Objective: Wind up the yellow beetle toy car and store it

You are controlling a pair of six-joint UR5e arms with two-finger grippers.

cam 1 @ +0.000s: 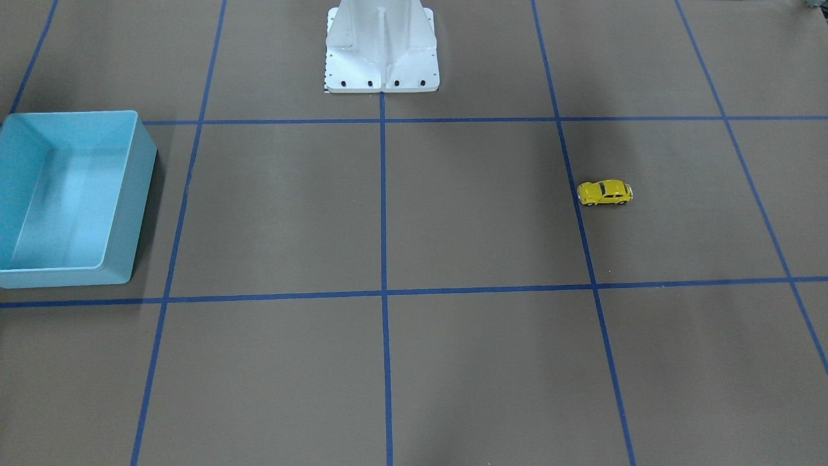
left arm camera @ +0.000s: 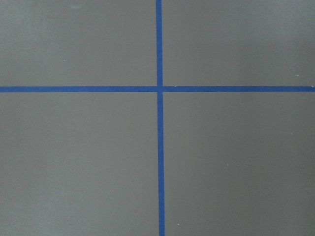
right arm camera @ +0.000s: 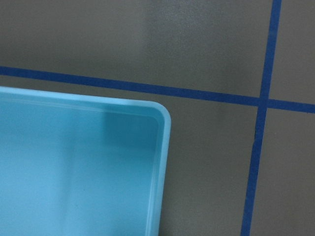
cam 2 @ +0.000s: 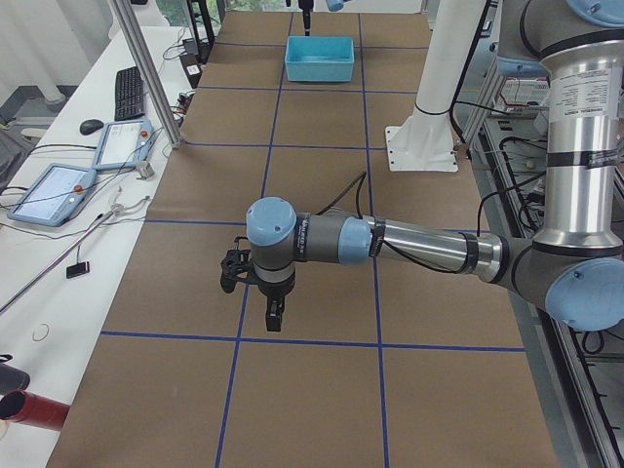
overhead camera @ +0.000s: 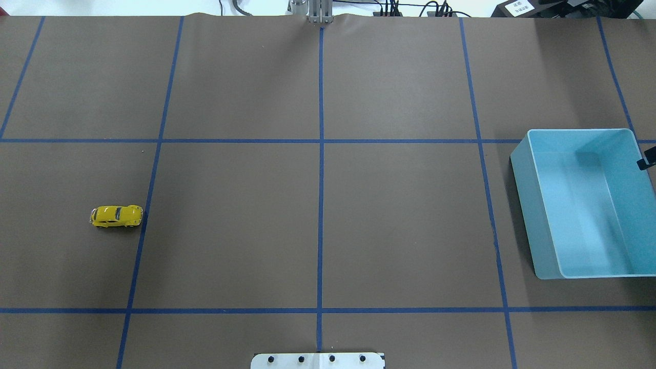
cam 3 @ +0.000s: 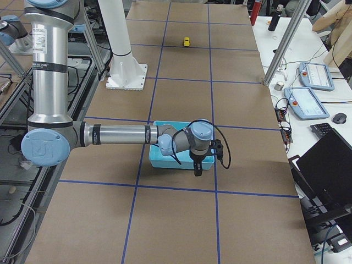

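Broad tabletop, blue tape grid. Light blue bin out on the right, right claw poised above its corner; open or closed, impossible to tell. Left claw over a tape crossing, grip likewise unreadable. Tiny yellow beetle toy car on its wheels at the robot's left, just beside a tape line, well apart from the bin. Danger ahead: rounded shell, free wheels. Off-centre pinch, likely squirting loose; once wound, probably bolting before reaching storage.

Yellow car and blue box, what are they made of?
The yellow beetle toy car looks like glossy painted metal or hard plastic, and I cannot tell which. It has a shiny body and silvery bumpers. The light blue bin looks like smooth moulded plastic, with one even colour, rounded corners, a thin rim and a soft sheen.
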